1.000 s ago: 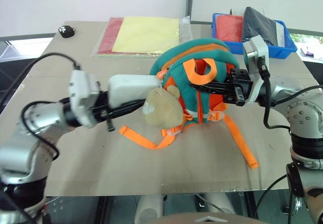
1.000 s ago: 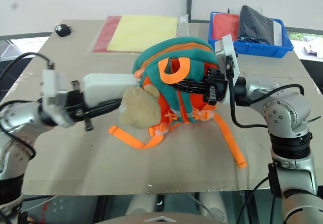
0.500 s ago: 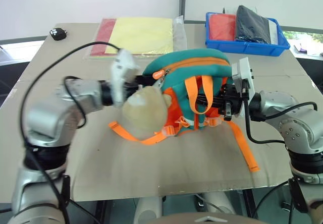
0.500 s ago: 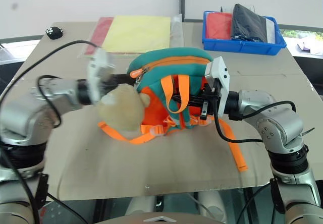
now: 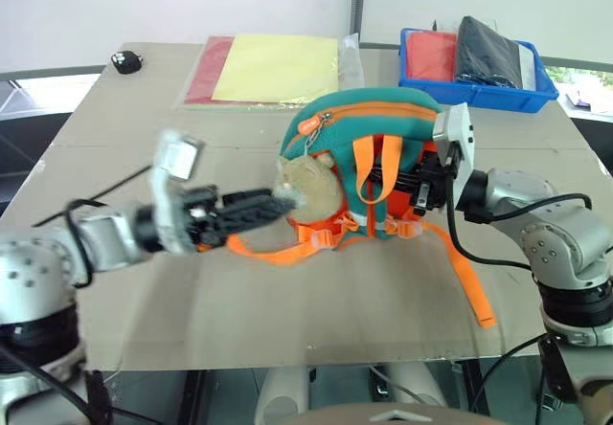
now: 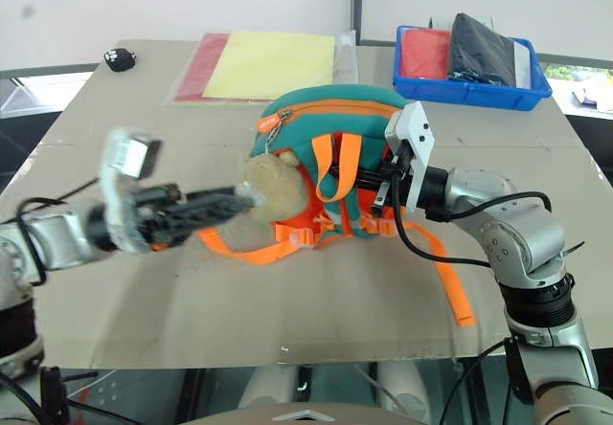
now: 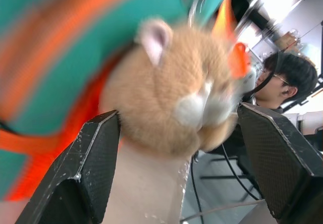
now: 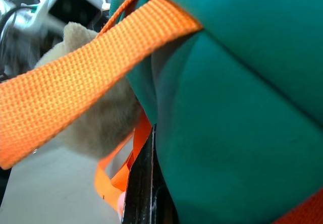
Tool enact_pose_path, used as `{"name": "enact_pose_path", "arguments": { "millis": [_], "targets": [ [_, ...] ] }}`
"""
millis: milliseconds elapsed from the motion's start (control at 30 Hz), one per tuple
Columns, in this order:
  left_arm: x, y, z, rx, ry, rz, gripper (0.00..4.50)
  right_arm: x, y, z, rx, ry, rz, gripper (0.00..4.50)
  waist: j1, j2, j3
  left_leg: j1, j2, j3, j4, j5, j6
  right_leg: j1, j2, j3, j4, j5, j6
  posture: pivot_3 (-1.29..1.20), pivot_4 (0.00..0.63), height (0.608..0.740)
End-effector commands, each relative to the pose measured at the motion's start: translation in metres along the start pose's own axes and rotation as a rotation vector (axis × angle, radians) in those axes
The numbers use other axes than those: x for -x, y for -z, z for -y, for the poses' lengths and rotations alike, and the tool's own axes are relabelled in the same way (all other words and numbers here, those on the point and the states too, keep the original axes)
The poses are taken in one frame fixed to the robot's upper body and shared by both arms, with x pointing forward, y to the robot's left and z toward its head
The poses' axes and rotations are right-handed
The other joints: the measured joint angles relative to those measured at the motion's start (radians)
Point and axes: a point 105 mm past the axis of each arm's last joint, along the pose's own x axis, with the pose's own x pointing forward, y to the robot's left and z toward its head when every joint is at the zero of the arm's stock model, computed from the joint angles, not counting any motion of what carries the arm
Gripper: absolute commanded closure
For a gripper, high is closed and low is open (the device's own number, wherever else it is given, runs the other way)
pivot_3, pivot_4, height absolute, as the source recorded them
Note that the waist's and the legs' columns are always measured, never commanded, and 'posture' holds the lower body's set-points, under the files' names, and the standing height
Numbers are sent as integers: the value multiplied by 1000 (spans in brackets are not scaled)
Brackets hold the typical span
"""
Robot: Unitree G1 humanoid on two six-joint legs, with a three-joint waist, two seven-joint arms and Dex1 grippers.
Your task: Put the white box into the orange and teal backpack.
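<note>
An orange and teal backpack (image 5: 369, 157) is sitting upright near the centre of a brown desk (image 5: 287, 301), its beige plush charm (image 5: 311, 190) hanging at nine o'clock of the bag. The left gripper (image 5: 278, 200) is reaching in from the eight o'clock side with its fingers partly open, the plush between them. A second ago it was carrying the white box at the bag's opening; now the box is gone from its grasp and is lying nowhere on the desk — so it is most likely resting inside the backpack, though the frames cannot confirm that. The arm is drawing back from the bag's side. The right gripper (image 6: 383, 188) is clamped shut on the backpack at three o'clock — among the straps — steadying it as before. Yellow and red folders (image 5: 268, 66) are lying at twelve o'clock, and a blue tray (image 5: 479, 90) at one o'clock. The insertion appears done; releasing the bag seems to remain.
</note>
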Motion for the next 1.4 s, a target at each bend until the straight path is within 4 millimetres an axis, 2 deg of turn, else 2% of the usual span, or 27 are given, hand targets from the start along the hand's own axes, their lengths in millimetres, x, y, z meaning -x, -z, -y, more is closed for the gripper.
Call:
{"name": "enact_pose_path", "arguments": {
  "millis": [33, 67, 133, 267, 300, 333, 467, 500, 567, 633, 700, 800, 933, 967, 1033, 1067, 1133, 1233, 1400],
  "targets": [
    [-15, -6, 0, -44, -24, 47, 792, 3, -13, 4, 40, 37, 33, 4500, 1, 0, 0, 0, 0, 0, 0, 0, 0, 0, 0, 0, 0, 0, 0, 0, 150, 740],
    [-18, -8, -1, -42, -22, 69, 1311, 3, -14, 5, 41, 51, 40, 4500, 1, 0, 0, 0, 0, 0, 0, 0, 0, 0, 0, 0, 0, 0, 0, 0, 150, 740],
    [-21, -13, -1, -48, -16, 94, 2062, 4, -15, 8, 31, 82, 50, 4500, 1, 0, 0, 0, 0, 0, 0, 0, 0, 0, 0, 0, 0, 0, 0, 0, 150, 740],
    [-14, -31, -1, -54, -7, 176, 3787, 6, -15, 14, 10, 146, 68, 4500, 2, 0, 0, 0, -1, 1, 0, 0, 0, 0, 0, 0, 0, 0, 0, 0, 150, 740],
    [-12, -35, 0, -65, -3, 189, 4331, 6, -16, 16, 7, 160, 77, 4500, 2, 0, 0, 0, -1, 1, 0, 0, 0, 0, 0, 0, 0, 0, 0, 0, 150, 740],
    [-8, -41, -1, -75, -7, 211, 4424, 8, -18, 20, 8, 190, 96, 4500, 2, 0, 0, 0, -1, 1, 0, 0, 0, 0, 0, 0, 0, 0, 0, 0, 150, 740],
    [8, -62, 0, -102, -10, 320, 4424, 16, -28, 44, -2, 343, 183, 4500, 3, 0, 0, -1, -1, 0, 0, 0, 0, 0, 0, 0, 0, 0, 0, 0, 150, 740],
    [16, -73, 2, -100, 3, 390, 4424, 21, -31, 54, -3, 403, 212, 4500, 3, 0, 0, -1, -1, 0, 0, 0, 0, 0, 0, 0, 0, 0, 0, 0, 150, 740],
    [42, -96, 0, -51, 7, 562, 4424, 41, -38, 86, -21, 609, 283, 4500, 3, 0, 0, -1, -1, 0, 0, 0, 0, 0, 0, 0, 0, 0, 0, 0, 150, 740],
    [57, -99, -12, -16, -56, 612, 4424, 57, -42, 105, -36, 731, 333, 4500, 2, 0, 0, -1, -1, 0, 0, 0, 0, -1, 0, 0, 0, 0, 0, 0, 150, 740],
    [63, -94, -22, 13, -108, 622, 4424, 67, -45, 116, -53, 797, 371, 4500, 4, 0, 0, -1, -1, 0, 0, 0, 0, -1, 0, 0, 0, 0, 0, 0, 150, 740],
    [71, -66, -52, 119, -235, 598, 4424, 82, -53, 132, -89, 900, 439, 4500, 1, 1, 0, -2, -1, 1, 0, 0, 0, -1, 0, 0, -1, 0, 0, 0, 150, 740],
    [75, 11, -108, 298, -555, 431, 4424, 100, -64, 146, -126, 1010, 529, 4500, -2, 1, 0, -1, -1, 2, -3, 0, 0, -2, 0, 1, -1, 0, 0, 0, 150, 740],
    [74, 26, -118, 336, -627, 403, 4424, 101, -66, 147, -121, 1019, 540, 4500, 1, 1, 1, -1, -1, 2, -3, 0, 0, -2, 0, 1, -1, 0, 0, 0, 150, 740],
    [71, 42, -128, 364, -714, 367, 4424, 102, -69, 147, -111, 1024, 548, 4500, 8, 1, 0, -2, -1, 1, -3, 0, 0, -2, 0, -1, -1, 0, 0, 0, 150, 740],
    [63, 50, -130, 354, -729, 330, 4424, 102, -70, 147, -112, 1023, 555, 4500, 11, 0, 0, -2, -1, 0, -3, 0, 0, -2, 0, -1, -1, 0, 0, 0, 150, 740],
    [41, 52, -132, 288, -732, 288, 4424, 97, -69, 143, -106, 1003, 545, 4500, 14, 1, 0, -2, -1, 0, -1, 0, 0, -1, -1, 0, -1, 0, 0, 0, 150, 740],
    [9, 24, -121, 118, -646, 323, 4424, 82, -67, 133, -100, 932, 524, 4500, 23, 1, 0, -2, -2, 1, 0, 0, 0, 0, -1, 1, -2, 0, 0, 0, 150, 740],
    [-7, -10, -108, -119, -578, 373, 4424, 63, -57, 115, 4, 816, 394, 4500, 24, 2, 0, -2, -2, 1, -1, 0, 0, -1, 0, 1, -1, 0, 0, 0, 150, 740]
  ]
}}
